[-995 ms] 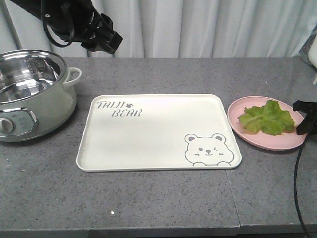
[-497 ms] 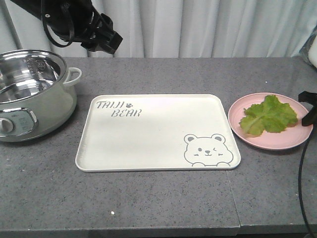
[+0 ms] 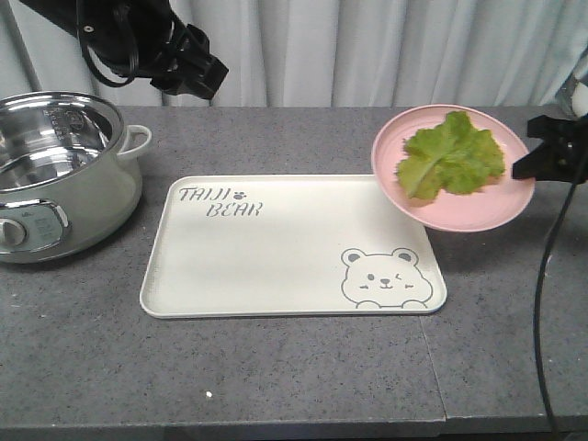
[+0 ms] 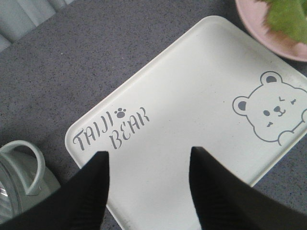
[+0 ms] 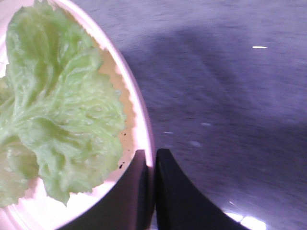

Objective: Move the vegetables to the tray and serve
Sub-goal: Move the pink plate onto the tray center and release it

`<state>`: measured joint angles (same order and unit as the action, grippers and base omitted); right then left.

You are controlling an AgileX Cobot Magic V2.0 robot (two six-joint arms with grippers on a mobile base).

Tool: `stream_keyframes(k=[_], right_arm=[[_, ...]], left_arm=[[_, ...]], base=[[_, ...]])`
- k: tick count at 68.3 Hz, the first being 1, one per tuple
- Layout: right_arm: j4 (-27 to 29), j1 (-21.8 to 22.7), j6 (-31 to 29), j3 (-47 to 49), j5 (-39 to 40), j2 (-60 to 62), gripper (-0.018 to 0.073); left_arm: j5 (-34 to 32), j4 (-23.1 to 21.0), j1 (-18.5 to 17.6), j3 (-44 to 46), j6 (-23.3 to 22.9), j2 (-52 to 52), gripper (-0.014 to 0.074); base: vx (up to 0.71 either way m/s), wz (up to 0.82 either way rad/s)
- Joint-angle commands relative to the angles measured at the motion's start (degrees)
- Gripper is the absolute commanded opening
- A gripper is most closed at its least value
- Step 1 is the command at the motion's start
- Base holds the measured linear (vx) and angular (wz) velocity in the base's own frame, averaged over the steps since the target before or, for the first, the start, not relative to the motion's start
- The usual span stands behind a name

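Observation:
The cream tray with its bear face lies flat mid-table; it also fills the left wrist view. A ruffled green lettuce leaf, the vegetables, rests on a round pink plate that is lifted and tilted toward the tray, overhanging its back right corner. My right gripper is shut on the plate's right rim, seen pinched between the fingers in the right wrist view, with the leaf just left of them. My left gripper hangs open high above the tray's left part, holding nothing.
A pale green electric pot with a steel bowl stands at the table's left edge; its handle shows in the left wrist view. The left arm hovers at the back left. Curtains hang behind the grey table.
The pink plate with the lettuce has been lifted off the table, carried left and tilted toward the tray, held by my right gripper. The left arm has stayed in place.

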<state>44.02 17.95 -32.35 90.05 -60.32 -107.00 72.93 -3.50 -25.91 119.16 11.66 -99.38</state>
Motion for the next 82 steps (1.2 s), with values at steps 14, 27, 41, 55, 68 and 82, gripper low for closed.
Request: stream_keyframes(k=[14, 27, 41, 55, 68, 82], right_arm=[[4.1, -17.7, -0.7, 1.7, 9.1, 2.8, -0.0002], [4.1, -26.8, 0.0, 1.7, 15.5, -0.8, -0.0002], [1.8, -30.0, 0.0, 1.7, 15.8, -5.7, 0.0029], [1.0, -29.9, -1.3, 1.7, 15.7, -6.8, 0.0223], [0.3, -29.8, -1.4, 1.8, 17.5, -6.8, 0.0482], [-8.3, -29.8, 3.5, 7.4, 13.3, -5.6, 0.0514]], left_arm=[[-1.3, 0.2, 0.0, 1.5, -1.0, 2.1, 0.0356], [-1.3, 4.9, 0.0, 1.5, -5.1, 2.1, 0.0356], [-1.3, 7.2, 0.0, 1.5, -6.9, 2.1, 0.0356], [-1.3, 7.2, 0.0, 1.5, -7.1, 2.1, 0.0356], [-1.3, 7.7, 0.0, 1.5, -8.8, 2.1, 0.0356], [-1.3, 12.4, 0.0, 1.5, -12.9, 2.1, 0.0355]], base=[[0.00, 0.00], [0.00, 0.00], [0.00, 0.00], [0.00, 0.00], [0.00, 0.00], [0.00, 0.00]])
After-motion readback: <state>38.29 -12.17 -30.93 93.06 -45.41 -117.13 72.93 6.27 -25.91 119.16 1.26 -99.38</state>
